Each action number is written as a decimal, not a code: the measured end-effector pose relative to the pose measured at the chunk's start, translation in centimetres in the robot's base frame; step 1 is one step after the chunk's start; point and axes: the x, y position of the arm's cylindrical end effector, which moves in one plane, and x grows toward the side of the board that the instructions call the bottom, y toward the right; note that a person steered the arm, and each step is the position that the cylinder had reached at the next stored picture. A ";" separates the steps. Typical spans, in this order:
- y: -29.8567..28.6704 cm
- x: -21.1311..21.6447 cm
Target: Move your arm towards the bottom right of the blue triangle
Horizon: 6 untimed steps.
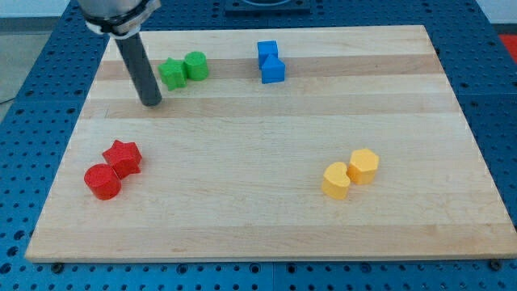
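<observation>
The blue triangle (273, 71) lies near the view's top, just right of centre, touching a blue cube (267, 52) directly above it. My tip (151, 103) rests on the wooden board (258, 129) at the upper left, far to the left of the blue triangle and slightly lower in the view. The tip is just below and left of a green star (171, 73) and does not touch it.
A green cylinder (195, 65) sits beside the green star. A red star (123, 156) and a red cylinder (102, 181) lie at the lower left. Two yellow blocks lie at the lower right, one rounded (336, 180), one hexagonal (363, 165).
</observation>
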 end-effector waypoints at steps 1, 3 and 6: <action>0.8 -2.1; 0.8 -3.7; 17.5 -2.1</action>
